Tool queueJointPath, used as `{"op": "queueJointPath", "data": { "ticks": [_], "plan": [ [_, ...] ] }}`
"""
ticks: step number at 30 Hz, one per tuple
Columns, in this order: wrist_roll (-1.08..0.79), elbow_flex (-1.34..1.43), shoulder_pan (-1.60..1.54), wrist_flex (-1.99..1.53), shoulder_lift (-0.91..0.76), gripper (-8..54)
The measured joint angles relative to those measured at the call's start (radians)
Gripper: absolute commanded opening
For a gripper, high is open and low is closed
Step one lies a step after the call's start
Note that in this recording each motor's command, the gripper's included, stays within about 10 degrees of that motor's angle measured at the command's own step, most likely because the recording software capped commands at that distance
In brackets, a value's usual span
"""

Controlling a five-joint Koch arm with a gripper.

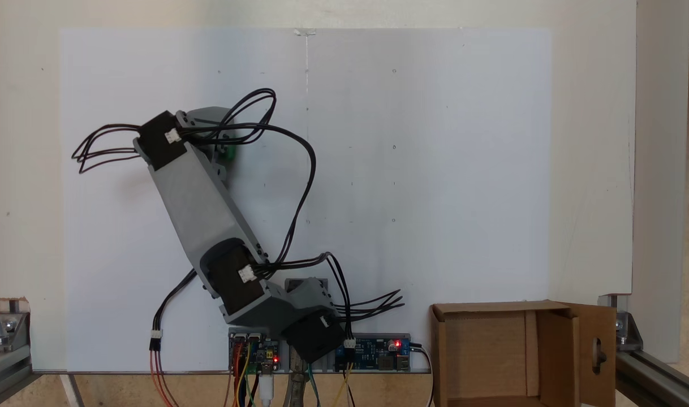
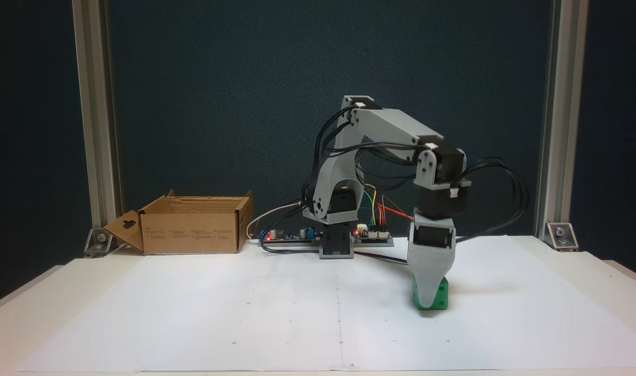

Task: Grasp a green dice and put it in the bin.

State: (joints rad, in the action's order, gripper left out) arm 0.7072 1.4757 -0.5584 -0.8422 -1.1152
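The arm [image 2: 380, 125] is built of light grey printed links joined by black boxy servos [image 1: 162, 141]. Thin black cables [image 1: 299, 186] loop loosely from joint to joint, ending in small white plugs [image 1: 246, 274]. Small dark screws dot the grey brackets. The end effector [image 2: 428, 303] is a grey wedge narrowing to a rounded tip. The base [image 2: 336, 245] is grey around a black servo.

My arm [image 2: 380, 125] reaches out from its base, upper link raised, forearm angled down, wrist pointing straight at the table. My gripper [image 2: 428, 302] stands low on the green dice [image 2: 440, 297]; one grey jaw faces the camera, hiding how the jaws stand.
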Motion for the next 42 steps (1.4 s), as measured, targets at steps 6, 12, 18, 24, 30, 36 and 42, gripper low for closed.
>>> {"op": "queueJointPath", "data": {
  "ticks": [6,12,18,24,30,36,42],
  "plan": [
    [0.000,0.002,0.006,0.008,0.014,39.5],
    [0.000,0.003,0.006,0.009,0.015,36.5],
    [0.000,0.003,0.006,0.009,0.015,30.8],
    [0.000,0.005,0.005,0.009,0.015,30.8],
    [0.000,0.009,-0.008,0.011,0.015,30.8],
    [0.000,0.009,-0.011,0.018,0.014,28.2],
    [0.000,0.008,-0.012,0.025,0.012,20.8]
  ]
}}
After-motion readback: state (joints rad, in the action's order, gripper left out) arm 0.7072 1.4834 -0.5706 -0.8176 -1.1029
